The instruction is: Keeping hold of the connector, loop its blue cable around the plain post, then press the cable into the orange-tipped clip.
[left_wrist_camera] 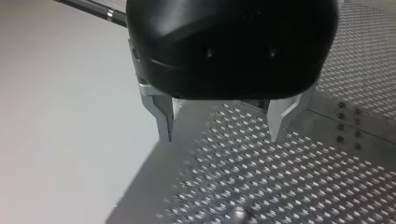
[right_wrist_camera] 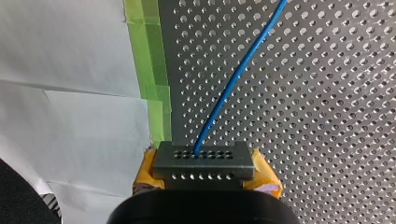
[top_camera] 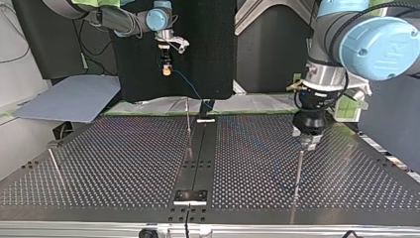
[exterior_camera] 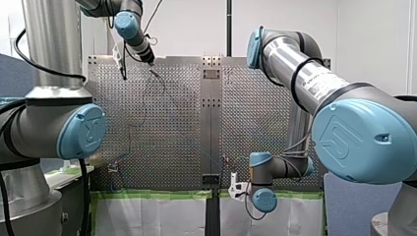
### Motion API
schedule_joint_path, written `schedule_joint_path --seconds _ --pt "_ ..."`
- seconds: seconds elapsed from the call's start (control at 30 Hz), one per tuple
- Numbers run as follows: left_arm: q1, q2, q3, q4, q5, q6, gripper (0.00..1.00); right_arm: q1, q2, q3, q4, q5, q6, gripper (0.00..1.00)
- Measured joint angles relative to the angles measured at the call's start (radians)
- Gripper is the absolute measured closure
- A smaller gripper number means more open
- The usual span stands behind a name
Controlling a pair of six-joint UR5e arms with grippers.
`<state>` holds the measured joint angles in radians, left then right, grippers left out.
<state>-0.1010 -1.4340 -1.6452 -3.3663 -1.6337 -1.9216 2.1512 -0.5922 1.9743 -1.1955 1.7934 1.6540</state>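
Silver-grey perforated table (top_camera: 124, 163) fills most of what we see, with a dark strip (top_camera: 200, 158) running down its middle. White paper (right_wrist_camera: 60, 56) lies beyond one edge, with green tape (right_wrist_camera: 152, 79) along the seam.

Our left arm (exterior_camera: 129, 24) reaches to the far end of the table in the front view, and our right arm (exterior_camera: 295, 69) bends back to the near edge.

Our left pincer (left_wrist_camera: 220, 137) is black with bare metal fingers (left_wrist_camera: 164, 116). They're spread wide with nothing between them, hovering low over the holes near a table edge. In the top view it sits close to the top of a thin metal rod (top_camera: 298, 178) at that view's right.

Our right pincer (right_wrist_camera: 205, 176) is pinching the connector (right_wrist_camera: 203, 156), a dark grey block with two rows of little holes and yellow pads (right_wrist_camera: 145, 173) on either side of it. It's held up in the air above the taped edge.

From the connector, the blue cable (right_wrist_camera: 238, 74) runs out over the table in a loose curve.

Smaller stuff: a second rod (top_camera: 188, 124) stands by the middle strip and a third rod (top_camera: 55, 166) at the top view's left. We honestly can't tell which rod is the plain post.
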Motion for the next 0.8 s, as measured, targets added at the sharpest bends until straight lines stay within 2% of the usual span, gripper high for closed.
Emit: schedule_joint_path --seconds 0.23,0.57,0.8 --pt "-0.014 -0.016 0.000 -0.065 -0.048 0.065 0.00 0.000 0.000 0.000 -0.001 0.000 0.000 1.00" --pt "-0.073 -0.067 0.000 -0.160 -0.127 0.161 0.00 0.001 0.000 -0.001 -0.002 -0.002 0.000 1.00" --pt "-0.088 -0.069 0.000 -0.190 -0.187 0.221 0.00 0.001 0.000 -0.001 0.000 -0.006 0.000 1.00"
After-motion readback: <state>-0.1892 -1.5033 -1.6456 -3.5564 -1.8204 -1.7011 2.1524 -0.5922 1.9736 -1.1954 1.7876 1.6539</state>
